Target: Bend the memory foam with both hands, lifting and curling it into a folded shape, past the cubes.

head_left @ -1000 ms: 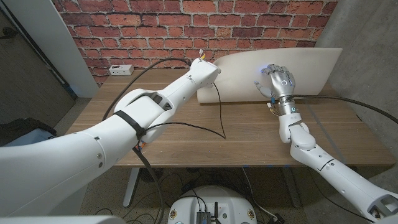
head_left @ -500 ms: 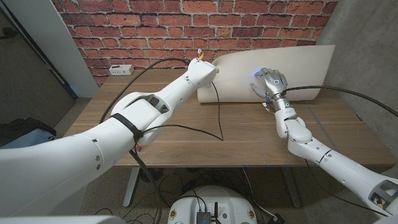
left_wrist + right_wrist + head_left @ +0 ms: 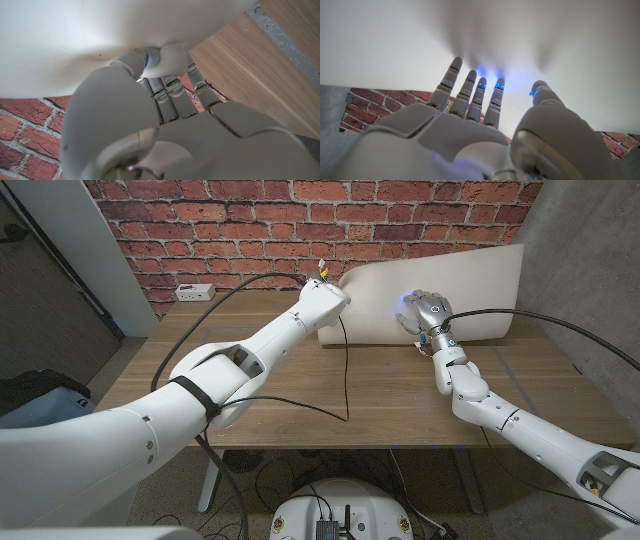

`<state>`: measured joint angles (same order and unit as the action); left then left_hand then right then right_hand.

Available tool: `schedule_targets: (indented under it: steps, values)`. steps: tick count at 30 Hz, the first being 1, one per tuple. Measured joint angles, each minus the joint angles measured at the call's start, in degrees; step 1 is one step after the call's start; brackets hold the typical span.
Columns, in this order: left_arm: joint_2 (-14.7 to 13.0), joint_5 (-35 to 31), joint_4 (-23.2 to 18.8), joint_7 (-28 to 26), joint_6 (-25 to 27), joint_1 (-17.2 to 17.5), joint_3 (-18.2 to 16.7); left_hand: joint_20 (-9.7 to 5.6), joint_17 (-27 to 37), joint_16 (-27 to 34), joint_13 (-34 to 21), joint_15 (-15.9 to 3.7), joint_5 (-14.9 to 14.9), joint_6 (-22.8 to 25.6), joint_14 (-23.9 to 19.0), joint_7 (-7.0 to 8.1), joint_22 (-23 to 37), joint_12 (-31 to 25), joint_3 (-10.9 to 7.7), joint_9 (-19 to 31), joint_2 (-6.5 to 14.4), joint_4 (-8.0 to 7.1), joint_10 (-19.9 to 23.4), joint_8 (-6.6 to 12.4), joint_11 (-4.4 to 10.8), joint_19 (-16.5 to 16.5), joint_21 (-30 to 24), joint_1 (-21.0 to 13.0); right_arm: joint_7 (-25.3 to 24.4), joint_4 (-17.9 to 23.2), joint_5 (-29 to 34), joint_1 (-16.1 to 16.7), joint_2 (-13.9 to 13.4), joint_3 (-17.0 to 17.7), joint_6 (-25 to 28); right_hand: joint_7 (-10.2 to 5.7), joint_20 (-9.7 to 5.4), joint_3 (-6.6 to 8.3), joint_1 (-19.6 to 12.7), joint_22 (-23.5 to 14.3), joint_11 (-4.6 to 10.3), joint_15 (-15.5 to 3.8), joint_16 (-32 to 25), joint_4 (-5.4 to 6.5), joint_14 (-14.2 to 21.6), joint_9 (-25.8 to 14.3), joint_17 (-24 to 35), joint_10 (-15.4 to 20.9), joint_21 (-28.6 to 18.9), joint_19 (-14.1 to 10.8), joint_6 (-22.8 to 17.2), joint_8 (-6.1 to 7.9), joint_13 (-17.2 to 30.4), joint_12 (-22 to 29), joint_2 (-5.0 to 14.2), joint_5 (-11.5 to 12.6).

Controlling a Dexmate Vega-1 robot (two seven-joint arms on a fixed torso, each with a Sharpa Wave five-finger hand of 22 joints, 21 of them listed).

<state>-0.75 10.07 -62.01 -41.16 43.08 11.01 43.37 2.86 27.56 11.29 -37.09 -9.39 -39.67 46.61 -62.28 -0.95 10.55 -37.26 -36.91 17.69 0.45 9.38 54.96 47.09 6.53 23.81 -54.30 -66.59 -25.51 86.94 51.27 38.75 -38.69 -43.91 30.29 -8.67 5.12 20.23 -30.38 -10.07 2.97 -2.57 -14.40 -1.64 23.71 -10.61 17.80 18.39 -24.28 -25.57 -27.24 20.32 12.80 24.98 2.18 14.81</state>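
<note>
My right hand [image 3: 428, 311] is spread against the front face of the memory foam [image 3: 470, 275], fingers apart and pointing up, holding nothing. In the right wrist view, my fingertips [image 3: 470, 76] glow blue where they press the pale foam [image 3: 480, 35], and soft shadows gather around them.

My left hand [image 3: 165, 120] is at the foam's left end, near the middle of the tabletop's far edge. In the left wrist view, my thumb presses one side of the foam [image 3: 65, 45] while my fingers [image 3: 172, 95] run along the other, so I am pinching its edge; the foam dimples at the thumb. In the head view, my left forearm [image 3: 300, 315] covers that hand.

The foam is a cream slab standing on its long edge along the far right part of the wooden table [image 3: 400, 395], leaning back toward the red brick wall [image 3: 300, 220]. Its right end reaches toward a grey concrete wall [image 3: 590, 250].

Black cables [image 3: 345, 370] hang from my left arm and loop over the middle of the tabletop. Another black cable [image 3: 560, 325] trails from my right wrist toward the right edge. A small white box lies at the far left corner.
</note>
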Motion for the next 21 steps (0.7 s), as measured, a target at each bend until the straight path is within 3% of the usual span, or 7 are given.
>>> schedule_targets:
  steps: [5,9,11,13,14,17,21]
  values:
    - [-1.59,-1.46,-4.21,-0.54,-0.86,2.07,0.34,0.62,-0.03,-0.03,2.43,0.63,2.71,-4.72,1.71,-0.59,0.0,0.92,1.05,-1.35,2.66,0.96,-2.6,-3.27,-0.9,-1.25,0.0,2.44,1.2,-1.42,-0.32,-1.71,1.02,-1.65,1.34,0.19,0.0,-0.23,0.0,0.0,0.0,0.0,0.0,0.23,0.0,0.04,0.0,0.0,0.15,-0.01,0.28,-0.01,-0.03,-0.2,0.0,-0.21]
    - [-2.68,-2.42,-6.92,-0.78,-1.59,3.5,0.4,1.25,-0.04,-0.44,4.5,1.73,5.0,-10.16,4.6,-0.35,-0.01,2.5,2.28,-3.17,2.6,1.37,-5.65,-7.61,-1.54,-2.48,0.0,6.0,2.03,-2.71,-0.55,-3.02,1.91,-2.86,2.37,0.15,0.0,-0.47,0.16,0.0,0.0,0.0,0.0,-0.01,0.01,0.04,0.0,0.0,0.14,-0.01,0.68,-0.44,-0.27,-0.42,-0.17,-0.21]
    - [-3.29,-2.83,-8.31,-0.79,-1.99,4.19,0.41,1.61,-0.22,-0.7,5.59,2.53,6.39,-12.41,6.82,-0.03,-0.01,3.5,4.32,-4.22,2.44,0.31,-7.71,-9.87,-2.27,-3.52,0.0,7.96,2.45,-3.37,-0.66,-3.71,2.39,-3.44,2.88,0.06,0.0,-0.46,0.46,0.0,0.0,0.0,0.0,0.0,0.01,0.04,0.0,0.0,0.21,-0.01,0.77,-0.45,-0.3,-0.59,0.03,-0.21]
    - [-4.22,-3.52,-10.15,-0.76,-2.77,5.16,0.42,2.05,-0.61,-0.93,6.66,3.32,8.64,-14.82,9.69,0.13,-0.01,4.78,8.67,-5.2,1.76,-3.08,-10.62,-12.38,-3.19,-4.98,0.0,10.54,3.13,-4.46,-0.8,-4.71,3.1,-4.3,3.58,0.36,0.0,-0.58,0.58,-0.01,0.0,-0.01,0.0,0.11,-0.01,0.04,-0.08,0.01,0.34,-0.01,1.08,-0.85,-0.3,-0.65,-0.02,-0.2]
    - [-4.64,-3.78,-10.71,-0.72,-3.09,5.54,0.46,2.27,-0.86,-0.93,7.25,3.8,9.84,-16.09,11.24,0.33,-0.01,5.55,9.88,-5.66,1.26,-3.84,-12.25,-13.74,-3.69,-5.71,0.0,12.2,3.13,-4.5,-0.8,-4.74,3.11,-4.32,3.58,0.47,0.0,-0.63,0.82,-0.01,-0.17,-0.13,0.0,0.15,-0.12,0.04,-0.21,-0.16,0.34,-0.01,1.18,-0.85,-0.3,-0.65,-0.2,-0.2]
    - [-5.85,-4.8,-12.85,-0.48,-4.42,6.58,0.65,2.8,-1.81,-0.91,9.4,5.59,13.51,-19.1,17.06,0.53,-0.01,8.94,12.1,-6.57,-0.21,-4.82,-18.78,-17.53,-5.05,-8.38,0.74,15.88,4.1,-6.34,-1.14,-6.33,4.28,-5.7,4.78,0.68,0.0,-0.74,1.02,-0.01,-0.32,0.08,0.0,0.27,-0.49,0.04,-0.27,-0.31,0.43,-0.01,1.39,-1.27,-0.44,-1.05,-0.4,-0.42]
    - [-7.56,-6.43,-15.14,0.02,-6.9,7.94,1.01,3.76,-3.14,-0.86,11.84,7.95,18.33,-22.36,25.2,0.14,-0.01,13.32,14.24,-7.02,-0.65,-6.19,-26.26,-22.04,-7.17,-12.86,2.64,21.05,4.88,-8.1,-1.41,-7.8,5.23,-6.96,5.57,0.77,0.0,-1.1,1.46,0.0,-0.62,0.1,0.22,0.17,-0.51,0.04,-0.27,-0.61,0.6,-0.01,2.09,-1.59,-0.56,-1.1,-0.4,-0.42]
